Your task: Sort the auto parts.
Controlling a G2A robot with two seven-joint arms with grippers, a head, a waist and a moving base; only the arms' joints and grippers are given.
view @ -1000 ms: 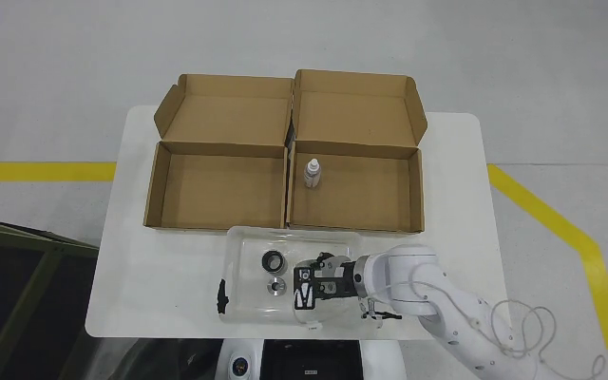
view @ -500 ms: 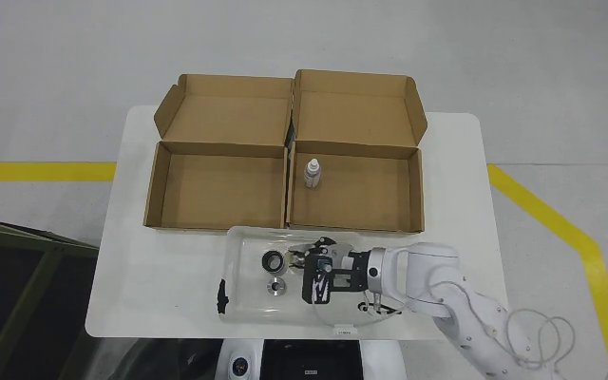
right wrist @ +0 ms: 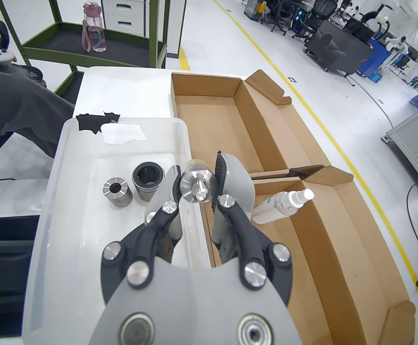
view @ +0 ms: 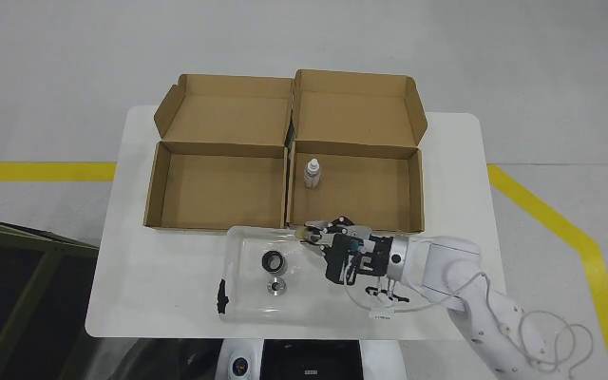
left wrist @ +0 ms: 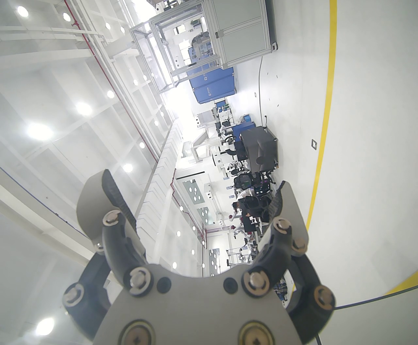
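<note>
Right gripper clamps a metal part over the bin's rim. Bearing and cylinder sit inside it. Left gripper gapes wide, empty.

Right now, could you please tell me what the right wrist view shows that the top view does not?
The right wrist view adds close detail: the right gripper clamps a ribbed metal part with a central stub, and a pink bottle stands on a green shelf beyond the table. The top view adds the layout: the whole white table, an empty cardboard box beside a second box. Both show the clear bin holding a silver cylinder and a black bushing, and the spray bottle in the second box.
</note>
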